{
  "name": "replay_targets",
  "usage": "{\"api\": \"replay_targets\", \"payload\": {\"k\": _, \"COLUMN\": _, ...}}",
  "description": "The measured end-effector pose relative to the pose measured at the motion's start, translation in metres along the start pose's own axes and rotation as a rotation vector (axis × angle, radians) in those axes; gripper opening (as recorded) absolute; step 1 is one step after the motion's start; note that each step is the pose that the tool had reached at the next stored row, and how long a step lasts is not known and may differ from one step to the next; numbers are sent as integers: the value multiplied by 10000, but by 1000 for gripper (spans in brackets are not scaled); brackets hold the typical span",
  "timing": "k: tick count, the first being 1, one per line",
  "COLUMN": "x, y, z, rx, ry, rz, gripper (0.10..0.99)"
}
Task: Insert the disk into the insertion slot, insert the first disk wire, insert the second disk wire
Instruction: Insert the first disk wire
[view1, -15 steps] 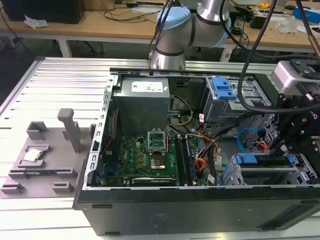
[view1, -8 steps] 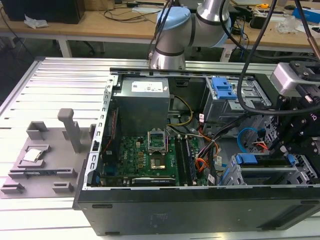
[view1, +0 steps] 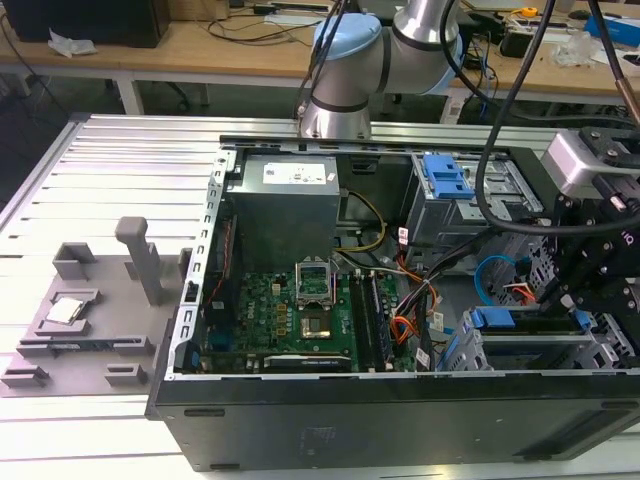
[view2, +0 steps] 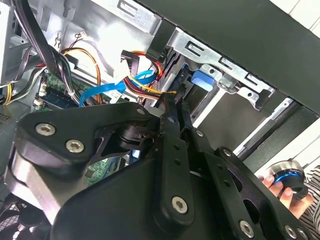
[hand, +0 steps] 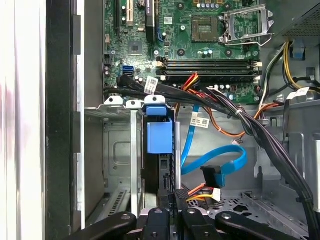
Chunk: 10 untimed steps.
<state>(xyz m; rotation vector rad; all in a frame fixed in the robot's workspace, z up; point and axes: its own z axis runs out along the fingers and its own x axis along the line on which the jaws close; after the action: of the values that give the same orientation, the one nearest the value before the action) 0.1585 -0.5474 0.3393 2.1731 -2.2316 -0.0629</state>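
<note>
The black fingers (hand: 172, 199) are pinching shut on the red-yellow-black wire bundle (hand: 197, 191) by its dark plug. They are just beside the blue-framed flat disk (hand: 160, 137), which is sitting in the grey metal cage (hand: 117, 150).

Work surface is a ribbed aluminium table (view1: 110, 160) — silver slats, evenly lit, no hard shadows. Behind it, a long wooden bench (view1: 200, 45) on white legs (view1: 130, 95), its top cluttered with loose cables (view1: 250, 25), a dark box (view1: 90, 20) and crumpled white paper (view1: 70, 43). Floor (view1: 50, 95) under the bench — dark.
</note>
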Motion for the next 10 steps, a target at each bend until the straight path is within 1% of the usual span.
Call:
{"api": "replay_targets", "payload": {"k": 3, "x": 1, "y": -2, "z": 26, "rx": -1, "ry": 4, "rz": -2, "gripper": 161}}
{"api": "replay_targets", "payload": {"k": 6, "x": 0, "y": -2, "z": 31, "rx": -1, "ry": 2, "rz": -2, "gripper": 161}}
{"api": "replay_targets", "payload": {"k": 7, "x": 0, "y": -3, "z": 45, "rx": -3, "ry": -28, "rz": -3, "gripper": 173}}
{"api": "replay_targets", "payload": {"k": 8, "x": 0, "y": -3, "z": 48, "rx": -3, "ry": -29, "rz": -3, "gripper": 173}}
{"api": "replay_targets", "payload": {"k": 9, "x": 0, "y": -2, "z": 31, "rx": -1, "ry": 6, "rz": -2, "gripper": 231}}
{"api": "replay_targets", "payload": {"k": 10, "x": 1, "y": -2, "z": 35, "rx": -1, "ry": -2, "rz": -1, "gripper": 298}}
